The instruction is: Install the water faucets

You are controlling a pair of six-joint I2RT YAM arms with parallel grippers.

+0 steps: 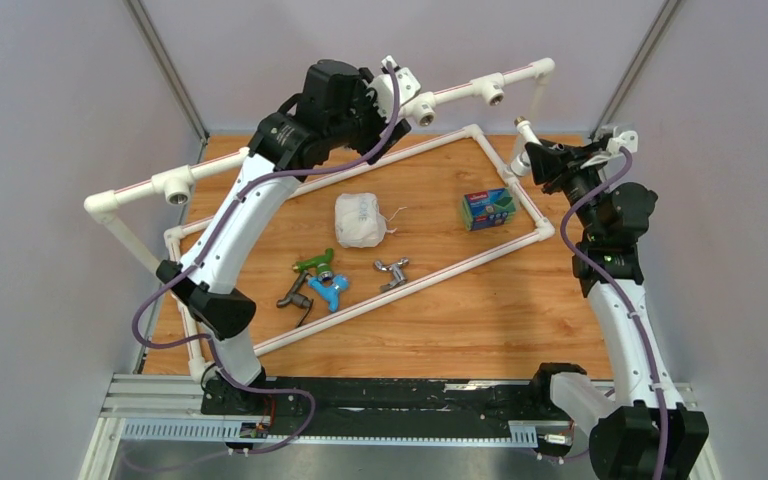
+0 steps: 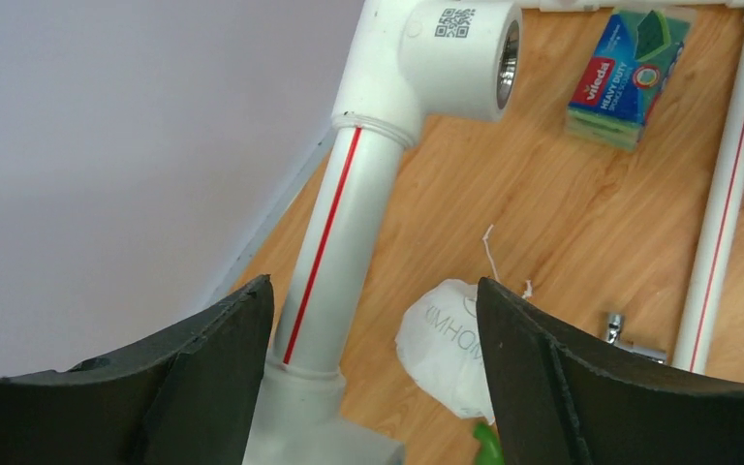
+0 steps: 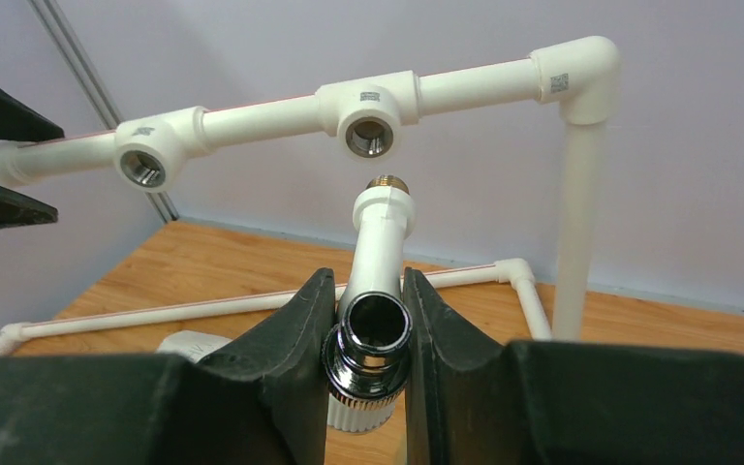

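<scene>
My right gripper [image 3: 368,281] is shut on the white faucet [image 3: 380,228]. Its chrome spout mouth faces the camera, and its brass threaded end points up at a tee socket [image 3: 368,134] of the raised white pipe, a short gap away. From above, that gripper [image 1: 532,152] and white faucet [image 1: 523,137] sit at the frame's back right corner. My left gripper [image 2: 373,283] is open, straddling the raised pipe [image 2: 334,232] below another tee socket [image 2: 465,53]. The green [image 1: 312,263], blue [image 1: 328,290], dark grey [image 1: 295,292] and chrome [image 1: 392,270] faucets lie on the table.
A crumpled white wad [image 1: 360,218] and a sponge pack [image 1: 488,208] lie inside the low pipe rectangle [image 1: 430,270] on the wooden table. A third tee socket [image 1: 178,185] sits at the raised pipe's left end. Grey walls close in on three sides.
</scene>
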